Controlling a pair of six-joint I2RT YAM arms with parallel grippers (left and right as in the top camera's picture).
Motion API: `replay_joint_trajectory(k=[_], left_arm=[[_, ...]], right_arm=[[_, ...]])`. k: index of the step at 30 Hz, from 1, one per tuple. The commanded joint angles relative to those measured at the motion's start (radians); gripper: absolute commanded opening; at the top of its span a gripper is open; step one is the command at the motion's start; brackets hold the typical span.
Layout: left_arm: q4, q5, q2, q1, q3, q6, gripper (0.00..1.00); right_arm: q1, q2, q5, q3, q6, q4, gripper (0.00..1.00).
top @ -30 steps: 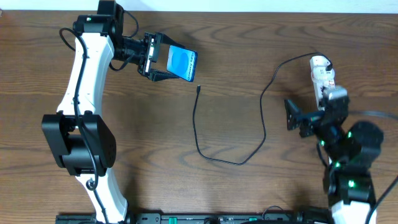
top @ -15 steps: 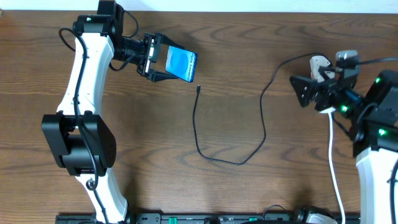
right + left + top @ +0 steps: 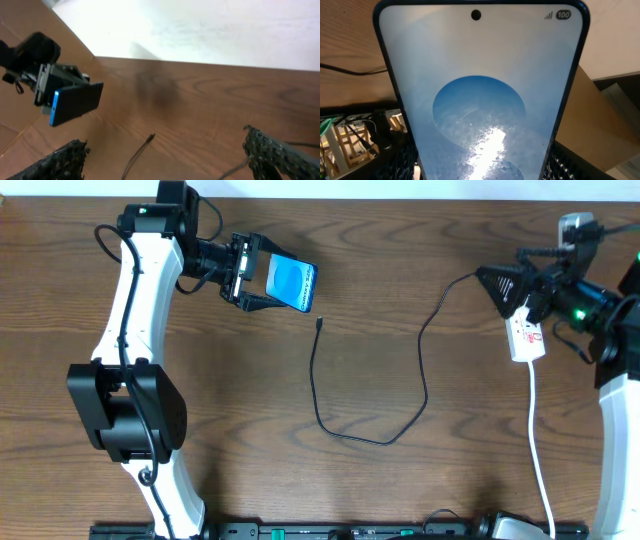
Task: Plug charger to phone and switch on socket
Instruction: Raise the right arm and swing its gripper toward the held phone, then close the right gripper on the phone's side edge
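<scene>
- Overhead: the left gripper (image 3: 268, 276) is clamped on the phone (image 3: 293, 283) above the back of the table, just left of the middle. One finger lies along each long edge, and the blue screen sticks out to the right past the fingertips.
- Overhead: the charger (image 3: 425, 390) lies loose on the wood. Its plug tip (image 3: 318, 322) is just beside the phone's near corner but apart from it. The cable loops toward the front and climbs back to the socket (image 3: 527, 338) at the far right.
- Overhead: the right gripper (image 3: 505, 285) is at the socket's far end and points left. The rest of the strip and its white lead (image 3: 540, 450) run toward the front edge. I cannot tell whether the gripper touches the socket.
- Left wrist: the phone (image 3: 480, 100) fills the frame, pinched low between two dark ribbed pads (image 3: 565, 165). Only this view shows the camera hole and the status icons at the top of the screen. Neither the plug tip nor the socket appears.
- Right wrist: the right gripper (image 3: 170, 160) has its fingers (image 3: 60, 162) spread wide at the lower corners, with nothing between them.
- Right wrist: across the table the phone (image 3: 75, 102) is seen from behind and edge-on, tilted in the left gripper (image 3: 47, 75). The plug tip (image 3: 150, 136) lies on the wood below and to its right, with bare wood between them. This low angle shows that gap more clearly than the overhead does.
</scene>
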Motion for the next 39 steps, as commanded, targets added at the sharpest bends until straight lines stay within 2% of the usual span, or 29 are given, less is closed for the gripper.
replay_joint_trajectory(k=[1, 13, 20, 24, 25, 28, 32, 36, 39], left_arm=[[-0.006, 0.025, -0.013, -0.002, 0.001, -0.009, 0.67], [-0.006, 0.024, -0.013, -0.002, 0.001, -0.01, 0.67], [-0.006, -0.05, -0.013, -0.002, 0.001, -0.018, 0.67], [-0.006, -0.137, -0.013, -0.002, 0.001, -0.035, 0.67], [-0.006, -0.19, -0.013, -0.002, 0.001, -0.049, 0.67], [-0.006, -0.259, -0.013, -0.002, 0.001, -0.059, 0.67], [-0.003, -0.36, -0.013, -0.002, 0.001, -0.07, 0.67], [0.01, -0.401, -0.013, -0.003, 0.001, -0.07, 0.68], [0.017, -0.463, -0.013, -0.008, 0.001, -0.092, 0.68]], right_arm=[[-0.003, 0.035, -0.028, 0.056, -0.006, -0.008, 0.99], [-0.003, 0.079, -0.034, 0.11, -0.016, 0.032, 0.99], [-0.002, 0.087, -0.035, 0.104, -0.012, -0.056, 0.99], [-0.001, 0.119, -0.035, 0.104, 0.042, -0.058, 0.97], [0.006, 0.146, -0.036, 0.103, 0.081, -0.058, 0.88], [0.026, 0.189, -0.042, 0.103, 0.139, -0.057, 0.82], [0.076, 0.248, -0.042, 0.103, 0.167, -0.056, 0.79], [0.146, 0.307, -0.042, 0.103, 0.176, -0.04, 0.79], [0.217, 0.363, -0.041, 0.103, 0.272, 0.043, 0.8]])
